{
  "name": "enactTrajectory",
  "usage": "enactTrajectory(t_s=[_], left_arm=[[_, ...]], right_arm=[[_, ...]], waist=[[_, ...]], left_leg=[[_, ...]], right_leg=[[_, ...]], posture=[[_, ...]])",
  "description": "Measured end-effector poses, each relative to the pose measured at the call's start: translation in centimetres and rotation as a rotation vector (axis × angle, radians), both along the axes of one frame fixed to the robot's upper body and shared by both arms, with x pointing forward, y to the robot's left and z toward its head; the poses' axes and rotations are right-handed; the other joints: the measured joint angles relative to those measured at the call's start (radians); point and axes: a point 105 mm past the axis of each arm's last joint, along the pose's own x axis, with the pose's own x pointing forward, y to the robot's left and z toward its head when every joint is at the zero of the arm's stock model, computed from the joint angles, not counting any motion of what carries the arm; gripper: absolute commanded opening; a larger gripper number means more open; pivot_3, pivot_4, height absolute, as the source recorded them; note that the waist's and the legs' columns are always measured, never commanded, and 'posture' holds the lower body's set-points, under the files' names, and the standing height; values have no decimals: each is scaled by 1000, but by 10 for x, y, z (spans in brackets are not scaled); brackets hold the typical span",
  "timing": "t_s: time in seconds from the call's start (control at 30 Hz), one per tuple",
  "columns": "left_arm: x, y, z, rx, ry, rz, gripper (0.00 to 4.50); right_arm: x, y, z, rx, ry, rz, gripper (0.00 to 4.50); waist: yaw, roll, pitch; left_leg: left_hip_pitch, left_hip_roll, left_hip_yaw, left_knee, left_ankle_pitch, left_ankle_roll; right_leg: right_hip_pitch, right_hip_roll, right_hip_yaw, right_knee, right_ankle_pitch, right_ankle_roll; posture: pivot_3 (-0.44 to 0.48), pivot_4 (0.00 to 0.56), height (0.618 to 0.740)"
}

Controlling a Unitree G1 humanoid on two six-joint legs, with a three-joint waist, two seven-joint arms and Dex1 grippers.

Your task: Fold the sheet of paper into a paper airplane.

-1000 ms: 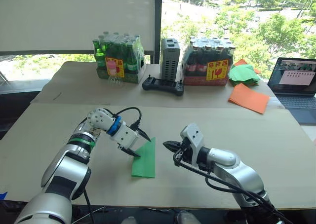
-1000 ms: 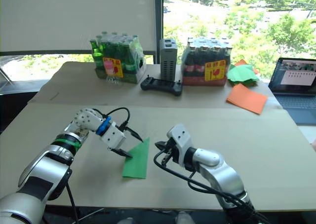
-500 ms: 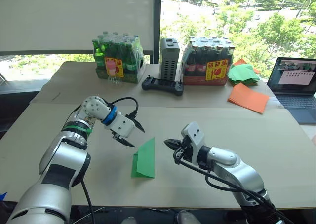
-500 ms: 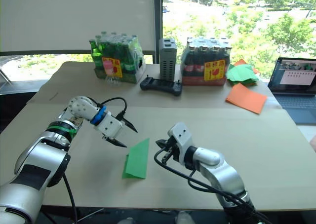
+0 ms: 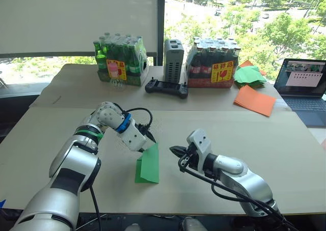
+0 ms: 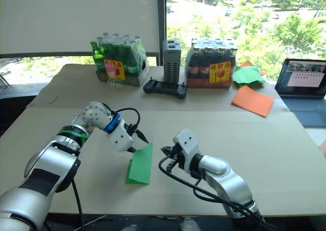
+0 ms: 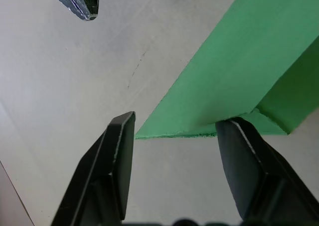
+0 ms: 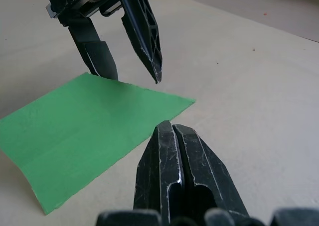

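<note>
Left gripper (image 5: 149,141) hangs at the far corner of the green paper (image 5: 147,164), its two fingers spread wide, one fingertip (image 7: 234,136) touching the paper's edge, nothing clamped. Right gripper (image 5: 173,150) waits just beside the paper's right edge, fingers pressed together and empty. The paper lies folded on the near table (image 5: 285,154), one flap standing up, so this looks like an early crease, far from a finished airplane. Next, the left gripper likely needs to pinch the paper's edge.

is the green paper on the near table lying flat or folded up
Folded, not flat. The green paper has a crease along its length, and one flap tilts up off the table like a tent.
</note>
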Motion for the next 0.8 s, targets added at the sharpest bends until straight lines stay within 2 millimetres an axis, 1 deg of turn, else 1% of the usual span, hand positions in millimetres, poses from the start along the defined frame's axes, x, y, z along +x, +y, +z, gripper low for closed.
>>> enactTrajectory(t_s=[0.13, 0.3, 0.4, 0.47, 0.5, 0.6, 0.67, 0.77, 0.8], left_arm=[[-1, 2, -4, 24, 6, 0, 40], [-5, 7, -15, 19, 67, 28, 14], [0, 16, -20, -29, 189, 191, 14], [5, 22, -15, -115, 270, 308, 14], [8, 22, -9, -190, 307, 366, 14], [11, 26, 3, -318, 362, 495, 14], [6, 26, 0, -356, 388, 571, 14], [-11, 18, -17, -378, 461, 650, 14], [-17, 12, -23, -382, 493, 667, 264]], right_arm=[[0, 0, 0, -2, 3, -1, 0], [0, 0, 0, -2, 3, -3, 0], [3, -1, 2, -2, -8, -19, 0], [7, -7, 5, 1, -22, -51, 0], [9, -12, 8, 3, -33, -72, 0], [18, -22, 25, 24, -85, -120, 0], [20, -27, 36, 41, -120, -132, 0], [18, -27, 40, 48, -136, -118, 0], [18, -27, 39, 43, -135, -110, 0]], waist=[[1, 0, 0], [-1, 0, 0], [-4, 0, 0], [-2, 0, 0], [-1, 0, 0], [-3, 0, 0], [-4, 1, 0], [-1, 1, 0], [0, 1, 0]], left_leg=[[0, 0, 0, 0, 0, 0], [0, 0, 0, 0, 0, 0], [0, 0, 0, 1, 0, 0], [0, 0, 0, 1, 0, 0], [0, 0, -1, 1, 0, 0], [0, 0, -1, 1, 0, 0], [1, 1, -1, 1, 0, 0], [1, 1, -1, 1, 0, 0], [1, 1, -1, 1, 0, 0]], right_leg=[[0, 0, 0, 0, 0, 0], [0, 0, 0, 0, 0, 0], [0, 0, 0, 1, 0, 0], [0, 0, 0, 1, 0, 0], [0, 0, 0, 1, 0, 0], [0, 0, 0, 1, 0, 0], [0, 0, 0, 2, 0, 0], [0, 0, 0, 2, 0, 0], [0, 0, 0, 2, 0, 0]], posture=[[0, 150, 740], [0, 150, 740], [0, 150, 740], [0, 150, 740], [0, 150, 740], [0, 150, 740], [0, 150, 740], [0, 150, 740], [0, 150, 740]])
